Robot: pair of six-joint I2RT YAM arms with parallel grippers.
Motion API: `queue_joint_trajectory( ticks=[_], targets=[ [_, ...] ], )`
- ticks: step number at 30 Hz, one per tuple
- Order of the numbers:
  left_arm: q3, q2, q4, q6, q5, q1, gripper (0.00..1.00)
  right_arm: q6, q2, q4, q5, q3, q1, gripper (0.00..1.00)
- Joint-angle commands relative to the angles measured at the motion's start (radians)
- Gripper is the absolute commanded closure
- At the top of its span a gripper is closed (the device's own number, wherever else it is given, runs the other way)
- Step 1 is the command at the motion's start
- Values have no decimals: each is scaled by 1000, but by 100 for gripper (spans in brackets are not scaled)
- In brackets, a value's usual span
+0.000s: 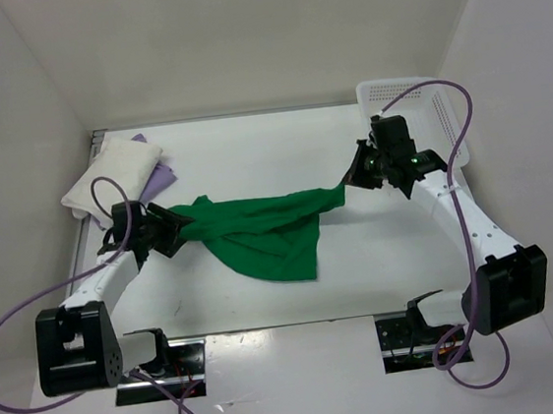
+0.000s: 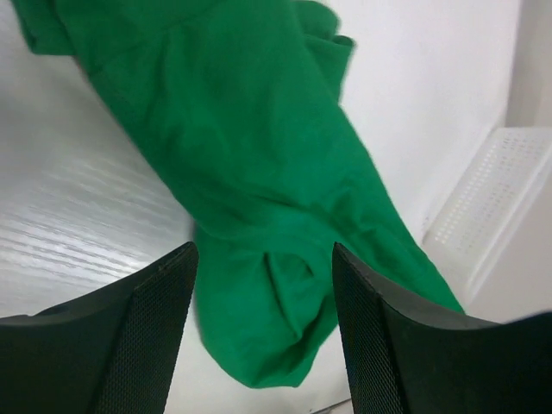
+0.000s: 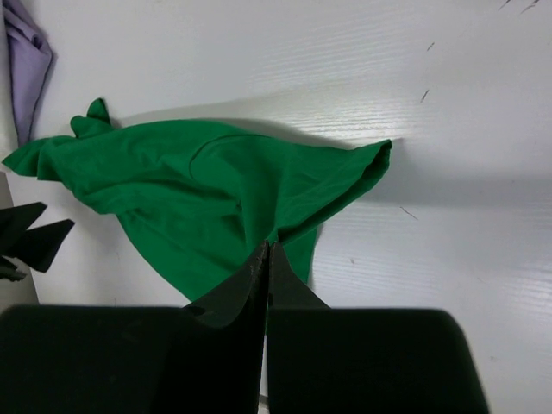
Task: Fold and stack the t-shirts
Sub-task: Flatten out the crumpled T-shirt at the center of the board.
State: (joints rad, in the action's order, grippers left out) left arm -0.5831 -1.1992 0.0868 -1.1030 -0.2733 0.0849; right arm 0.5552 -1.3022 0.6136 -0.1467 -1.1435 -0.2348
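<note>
The bright green t-shirt (image 1: pixel 260 233) is stretched across the table's middle, bunched, with a flap hanging toward the near edge. My right gripper (image 1: pixel 354 175) is shut on its right end, and the right wrist view shows the jaws (image 3: pixel 269 246) pinching a green fold (image 3: pixel 198 190). My left gripper (image 1: pixel 173 229) is open at the shirt's left end. In the left wrist view the cloth's end (image 2: pixel 241 129) lies between the spread fingers (image 2: pixel 263 259), not pinched. The white t-shirt (image 1: pixel 113 175) lies folded at the far left, on top of the lavender t-shirt (image 1: pixel 159 175).
A white perforated basket (image 1: pixel 414 104) stands at the far right corner behind the right arm, and it also shows in the left wrist view (image 2: pixel 500 190). White walls enclose the table on three sides. Purple cables loop off both arms.
</note>
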Motion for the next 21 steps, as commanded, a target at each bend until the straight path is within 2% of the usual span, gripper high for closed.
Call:
queue_joint_trajectory(
  ticks=[1,8,14,15,16,21],
  targets=[
    [14,-54,-88,-9,29,7,29,-20,37,-43,-17,-10,8,100],
    [14,-129,-98,9,43,7,34,-31,46,-31,7,-30,8,100],
    [2,-279,-171,9,56,-31,46,-9,55,-21,7,-39,8,100],
    [-7,-289,-171,9,56,-31,50,-9,55,-21,7,-39,8,100],
    [-17,-289,-171,9,65,-31,62,-9,55,-21,7,-39,8,100],
    [-98,-182,-62,34,100,-40,85,0,55,-12,-16,-39,8,100]
  ],
)
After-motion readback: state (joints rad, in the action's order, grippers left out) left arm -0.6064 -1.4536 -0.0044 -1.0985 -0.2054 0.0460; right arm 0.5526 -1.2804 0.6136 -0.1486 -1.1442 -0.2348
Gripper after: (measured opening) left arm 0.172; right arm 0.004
